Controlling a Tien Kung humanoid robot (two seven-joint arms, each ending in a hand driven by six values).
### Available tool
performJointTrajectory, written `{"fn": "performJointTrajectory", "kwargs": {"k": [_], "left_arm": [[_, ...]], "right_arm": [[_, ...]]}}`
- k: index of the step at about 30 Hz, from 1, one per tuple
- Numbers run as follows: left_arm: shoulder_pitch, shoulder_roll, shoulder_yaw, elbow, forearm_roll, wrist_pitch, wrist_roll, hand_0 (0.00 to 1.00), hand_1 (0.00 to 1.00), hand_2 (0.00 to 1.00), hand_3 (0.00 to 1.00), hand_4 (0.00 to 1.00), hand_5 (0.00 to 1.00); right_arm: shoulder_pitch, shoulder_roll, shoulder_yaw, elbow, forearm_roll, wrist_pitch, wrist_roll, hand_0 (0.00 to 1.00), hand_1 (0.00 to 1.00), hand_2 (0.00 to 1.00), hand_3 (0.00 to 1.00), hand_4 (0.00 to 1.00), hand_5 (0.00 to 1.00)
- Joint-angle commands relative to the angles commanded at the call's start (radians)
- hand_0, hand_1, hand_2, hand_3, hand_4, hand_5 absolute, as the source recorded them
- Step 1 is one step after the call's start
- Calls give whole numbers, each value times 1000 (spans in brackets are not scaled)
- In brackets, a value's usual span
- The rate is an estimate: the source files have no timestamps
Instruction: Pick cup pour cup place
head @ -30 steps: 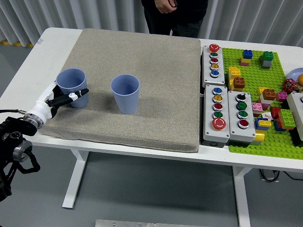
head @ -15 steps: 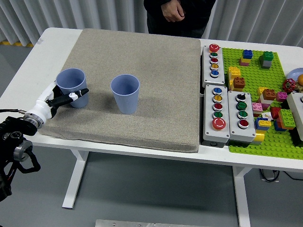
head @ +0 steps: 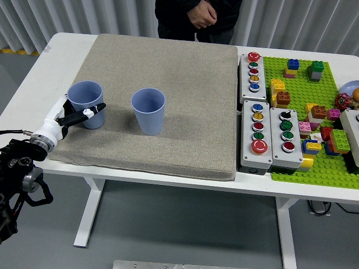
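A white table [head: 45,67] seen from above, covered at centre by a beige mat [head: 168,73]; two blue cups stand upright on the mat; the left cup [head: 85,100] sits toward 9 o'clock near the mat's edge, the second cup [head: 148,110] just to its right, apart from it; the robot's left hand [head: 70,115] reaches in from 8 o'clock, its fingers [head: 90,111] curled around the left cup's lower wall; grey button boxes [head: 265,130] and a green brick plate [head: 325,95] with coloured bricks fill the 3 o'clock side; a person in dark clothing [head: 196,17] stands at 12 o'clock, hands clasped together
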Motion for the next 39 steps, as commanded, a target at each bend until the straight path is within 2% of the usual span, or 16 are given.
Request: {"fn": "performJointTrajectory", "kwargs": {"k": [5,6,11,12,16,17,18,20,23,28,31,39], "left_arm": [[2,-3,1,-6,-3,20,-6,693,587,600,599,865,212],[2,-3,1,-6,-5,24,-9,664,535,535,525,876,221],[3,-4,1,-8,-3,34,-10,664,535,535,525,876,221],[3,-4,2,-11,-6,42,-13,623,502,517,503,865,210],[8,-5,2,-32,4,79,-17,623,502,517,503,865,210],[13,-4,2,-53,15,103,-18,623,502,517,503,865,210],[14,-4,2,-60,18,110,-18,582,482,512,504,855,209],[23,-1,-1,-105,62,133,-15,582,482,512,504,855,209],[30,10,4,-184,144,144,-2,582,482,512,504,855,209],[30,31,27,-271,234,164,12,596,488,515,507,847,203],[19,50,64,-319,308,179,28,606,498,523,512,836,188],[-31,78,145,-313,423,198,56,598,499,529,515,825,177]], "right_arm": [[1,0,2,0,-3,0,-1,721,686,731,697,317,306],[1,0,2,0,-2,0,0,721,686,731,697,317,306],[2,0,1,0,0,0,0,721,686,731,697,317,306],[2,0,1,0,1,0,0,721,686,731,697,317,305],[2,-1,1,0,-1,0,-1,721,686,731,697,317,305],[2,-1,2,0,-3,1,-1,721,686,731,697,317,305],[2,-1,2,0,-3,1,-1,721,686,731,697,317,306],[0,-1,4,0,-5,1,-2,721,686,731,697,317,306],[-2,-1,5,0,-8,1,-2,721,686,731,697,317,306],[-4,-2,8,0,-15,1,-2,720,687,731,698,317,306],[-4,-3,6,0,-14,1,-2,721,687,731,697,317,307],[-6,-4,1,0,-11,0,-2,721,687,731,698,316,305]]}}
